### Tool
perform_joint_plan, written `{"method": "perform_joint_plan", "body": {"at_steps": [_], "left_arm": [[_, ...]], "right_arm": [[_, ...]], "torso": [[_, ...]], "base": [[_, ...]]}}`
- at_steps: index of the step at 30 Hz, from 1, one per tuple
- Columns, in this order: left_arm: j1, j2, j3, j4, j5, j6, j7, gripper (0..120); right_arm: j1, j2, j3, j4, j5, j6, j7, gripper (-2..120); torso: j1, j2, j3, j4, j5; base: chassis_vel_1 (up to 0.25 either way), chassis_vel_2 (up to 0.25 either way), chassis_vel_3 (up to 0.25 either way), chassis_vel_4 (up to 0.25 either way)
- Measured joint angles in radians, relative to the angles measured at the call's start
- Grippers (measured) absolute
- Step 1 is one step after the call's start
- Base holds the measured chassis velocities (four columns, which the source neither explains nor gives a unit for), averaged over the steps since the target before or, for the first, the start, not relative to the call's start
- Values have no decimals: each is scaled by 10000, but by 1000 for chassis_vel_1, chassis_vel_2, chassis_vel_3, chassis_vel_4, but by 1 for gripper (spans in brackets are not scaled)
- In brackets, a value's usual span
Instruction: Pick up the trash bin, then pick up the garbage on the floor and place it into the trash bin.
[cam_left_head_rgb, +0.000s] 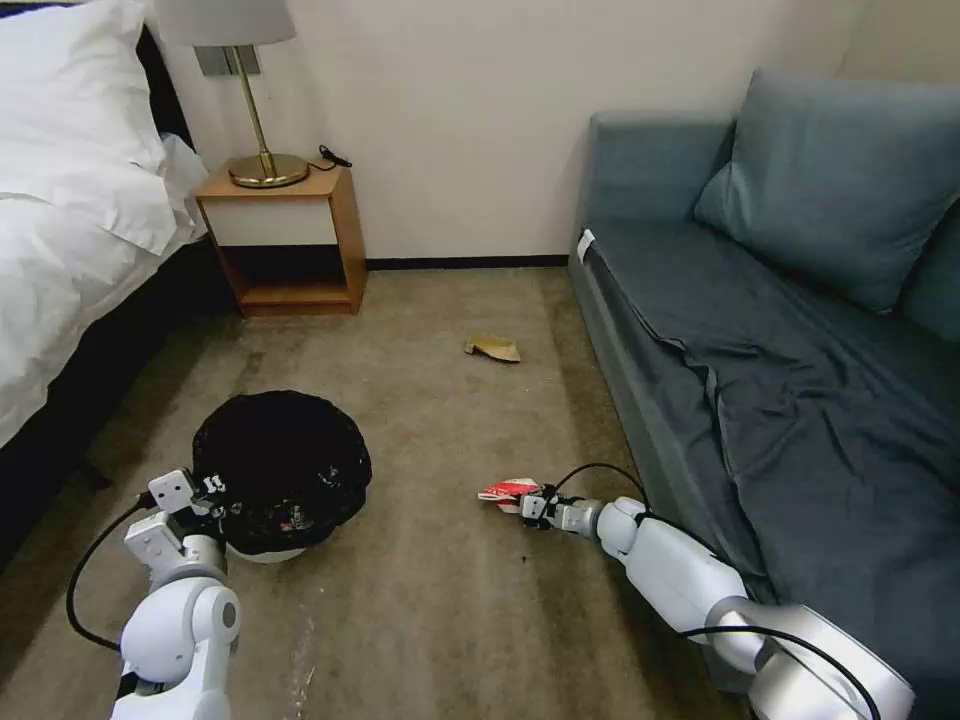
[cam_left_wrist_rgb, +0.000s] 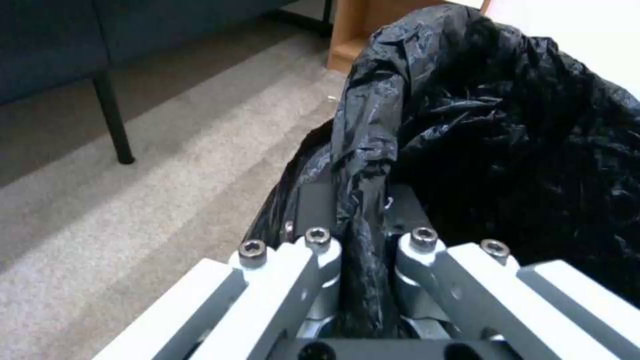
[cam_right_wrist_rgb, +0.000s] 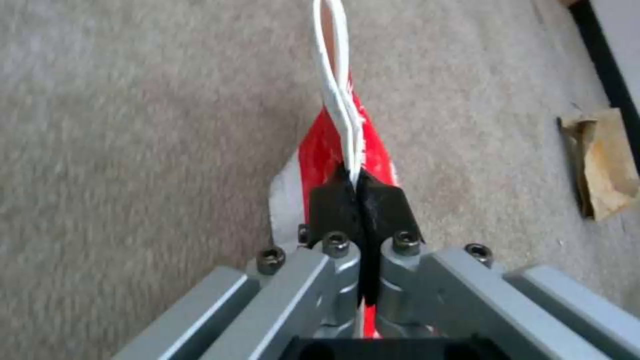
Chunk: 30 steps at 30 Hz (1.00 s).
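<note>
The trash bin (cam_left_head_rgb: 281, 470) is a low white tub lined with a crinkly black bag (cam_left_wrist_rgb: 507, 130); it is at the lower left of the head view. My left gripper (cam_left_head_rgb: 212, 487) is shut on the bin's bag-covered rim (cam_left_wrist_rgb: 360, 235). A crushed red-and-white paper cup (cam_left_head_rgb: 505, 491) is pinched flat in my right gripper (cam_left_head_rgb: 527, 503), which is shut on the cup (cam_right_wrist_rgb: 347, 130) just above the carpet, right of the bin. A tan crumpled paper (cam_left_head_rgb: 492, 348) lies farther back on the floor, also seen as the tan paper (cam_right_wrist_rgb: 603, 162) beyond the right gripper.
A blue sofa (cam_left_head_rgb: 780, 330) runs along the right, close to my right arm. A white bed (cam_left_head_rgb: 70, 230) borders the left, with a wooden nightstand (cam_left_head_rgb: 285, 240) and brass lamp (cam_left_head_rgb: 262, 120) at the back wall. Open carpet (cam_left_head_rgb: 430, 580) lies between bin and sofa.
</note>
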Motion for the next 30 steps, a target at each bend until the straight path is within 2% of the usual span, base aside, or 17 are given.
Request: {"method": "perform_joint_plan", "body": {"at_steps": [8, 11, 14, 18, 20, 24, 30], "left_arm": [[-58, -44, 74, 0, 25, 25, -17, 4], [-67, -41, 71, -15, 27, 30, -19, 4], [-65, -64, 95, -33, 45, 31, -20, 4], [-79, -90, 119, -33, 66, 32, -20, 4], [-90, -91, 109, -30, 68, 31, -18, 4], [-116, -88, 102, 20, 67, 32, -12, 4], [-232, -181, 200, 99, 140, 32, -37, 4]], "right_arm": [[-113, -60, -19, 967, 1338, -234, 424, 0], [-38, -83, -158, 1880, 2984, -529, 935, 0], [155, 46, -296, 2351, 3694, -457, 1453, 0], [427, 278, -528, 2759, 4021, -265, 2154, 0], [563, 470, -919, 3238, 4428, -221, 2802, 0], [737, 598, -1348, 4011, 4935, -383, 3093, 0], [1655, 763, -3189, 5974, 6163, -1007, 4140, 0]], "torso": [[0, -1, 0, -1, 0], [0, 0, 0, 0, 0], [0, 0, 0, 0, -1], [0, 0, 0, 1, -3], [0, -1, 0, 0, -2], [0, 0, 0, 1, -2], [0, 0, 0, 0, -2]], "base": [[0, 0, 0, 0], [0, 0, 0, 0], [0, 0, 0, 0], [0, 0, 0, 0], [0, 0, 0, 0], [0, 0, 0, 0], [0, 0, 0, 0]]}}
